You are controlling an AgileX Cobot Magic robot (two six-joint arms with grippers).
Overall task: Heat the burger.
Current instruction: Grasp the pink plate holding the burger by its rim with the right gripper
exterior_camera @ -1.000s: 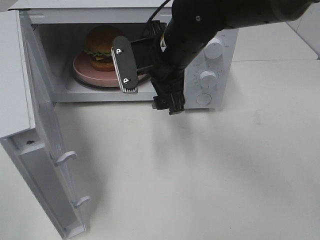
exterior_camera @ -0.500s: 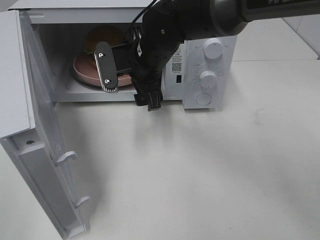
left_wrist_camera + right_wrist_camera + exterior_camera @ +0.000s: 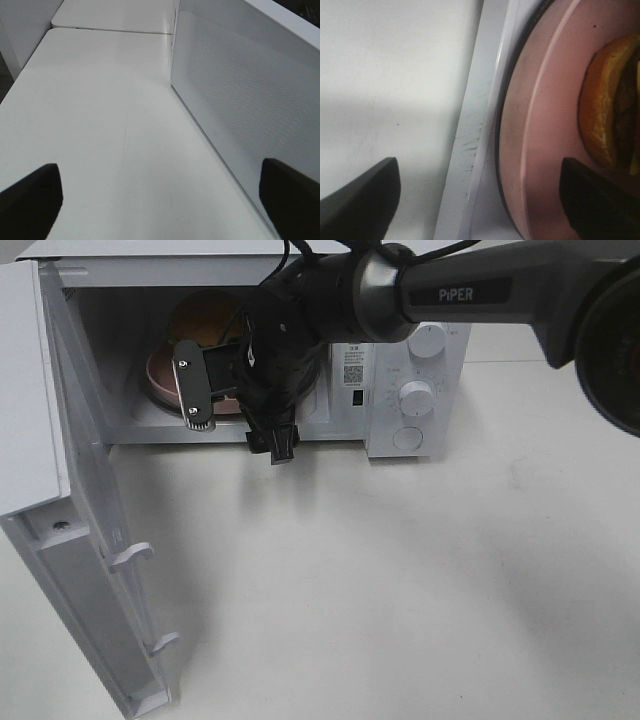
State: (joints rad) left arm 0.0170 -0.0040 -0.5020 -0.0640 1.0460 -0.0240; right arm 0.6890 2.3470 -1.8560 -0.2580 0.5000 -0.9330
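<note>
Looks like one burger (image 3: pixel 205 325) on one plate (image 3: pixel 160 375), upper left, mostly hidden; your right gripper (image 3: pixel 480 200) and left gripper (image 3: pixel 160 205) both gape wide.

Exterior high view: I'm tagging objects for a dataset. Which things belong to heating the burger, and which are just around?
Job: burger, pink plate, microwave, its open door, right hand.
Just there: table.
</note>
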